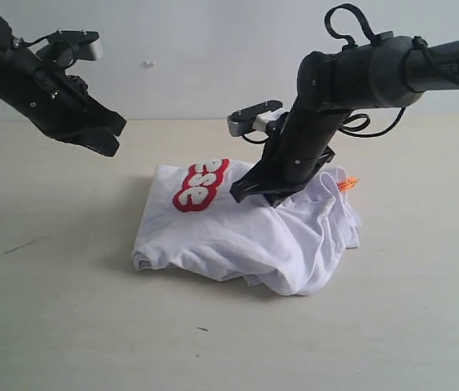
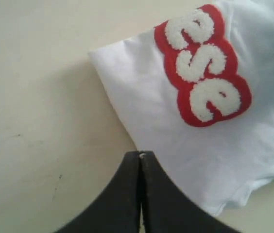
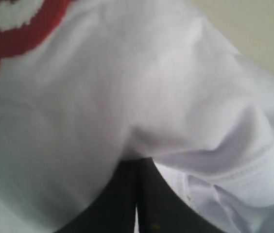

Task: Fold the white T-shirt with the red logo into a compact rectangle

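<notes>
The white T-shirt (image 1: pixel 238 236) lies on the pale table (image 1: pixel 50 326) as a wrinkled, partly folded bundle. It is flatter on the side that bears the red logo (image 1: pixel 201 185) and bulkier and looser on the opposite side. In the exterior view the logo sits at the shirt's far left corner, and only its last 3 letters, "ese", show there. The left wrist view shows the same 3 fuzzy white letters (image 2: pixel 202 65) on their red outline, close to a folded corner of the shirt. A small orange tag (image 1: pixel 347 184) sticks out at the shirt's far right edge.

The right gripper (image 1: pixel 264 195) is down on the shirt, just right of the logo. Its jaws are fully closed, and its tip (image 3: pixel 139 161) is pushed into a fold of white cloth that bunches around it. Whether any fabric is pinched between the jaws cannot be told.

The left gripper (image 1: pixel 114 134) hangs in the air, above and to the left of the shirt and clear of it. Its jaws (image 2: pixel 141 155) are pressed together with nothing in them.
</notes>
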You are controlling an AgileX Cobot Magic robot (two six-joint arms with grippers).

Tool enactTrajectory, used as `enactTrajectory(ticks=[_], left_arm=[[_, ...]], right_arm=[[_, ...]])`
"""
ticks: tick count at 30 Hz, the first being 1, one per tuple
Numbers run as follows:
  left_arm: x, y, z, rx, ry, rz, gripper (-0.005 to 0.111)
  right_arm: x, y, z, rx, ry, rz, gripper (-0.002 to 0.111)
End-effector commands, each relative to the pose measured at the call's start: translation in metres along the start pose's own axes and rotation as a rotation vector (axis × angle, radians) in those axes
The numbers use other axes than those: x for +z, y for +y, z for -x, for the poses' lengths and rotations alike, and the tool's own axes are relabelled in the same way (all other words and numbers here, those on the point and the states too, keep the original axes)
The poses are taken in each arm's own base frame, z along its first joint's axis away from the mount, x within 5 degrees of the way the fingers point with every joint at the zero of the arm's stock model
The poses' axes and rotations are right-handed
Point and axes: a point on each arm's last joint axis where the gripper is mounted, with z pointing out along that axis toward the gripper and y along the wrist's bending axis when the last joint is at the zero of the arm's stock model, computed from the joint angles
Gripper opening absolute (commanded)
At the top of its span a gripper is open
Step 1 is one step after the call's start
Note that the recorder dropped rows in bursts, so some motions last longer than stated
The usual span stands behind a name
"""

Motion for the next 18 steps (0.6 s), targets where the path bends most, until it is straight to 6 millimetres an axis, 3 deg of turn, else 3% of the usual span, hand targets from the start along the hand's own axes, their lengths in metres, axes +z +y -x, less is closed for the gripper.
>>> enactTrajectory(ticks=[1, 5, 7, 11, 13, 18], left_arm=[[-0.01, -0.003, 0.002, -0.007, -0.043, 0.011, 0.0], [-0.009, -0.007, 0.003, -0.004, -0.046, 0.003, 0.0], [-0.006, -0.015, 0.005, 0.014, -0.046, -0.006, 0.0], [0.001, -0.038, 0.007, 0.073, -0.035, -0.03, 0.0], [0.003, -0.051, 0.008, 0.107, -0.03, -0.044, 0.0], [0.007, -0.073, 0.009, 0.155, -0.026, -0.07, 0.0]], right_arm=[[-0.017, 0.0, 0.005, -0.018, -0.032, -0.022, 0.0], [-0.055, -0.005, 0.008, -0.02, -0.078, -0.103, 0.0], [-0.079, -0.006, 0.006, -0.01, -0.113, -0.133, 0.0], [-0.106, -0.004, -0.008, 0.012, -0.17, -0.142, 0.0], [-0.102, -0.002, -0.021, 0.032, -0.143, -0.137, 0.0], [-0.07, 0.004, -0.052, 0.081, -0.04, -0.067, 0.0]])
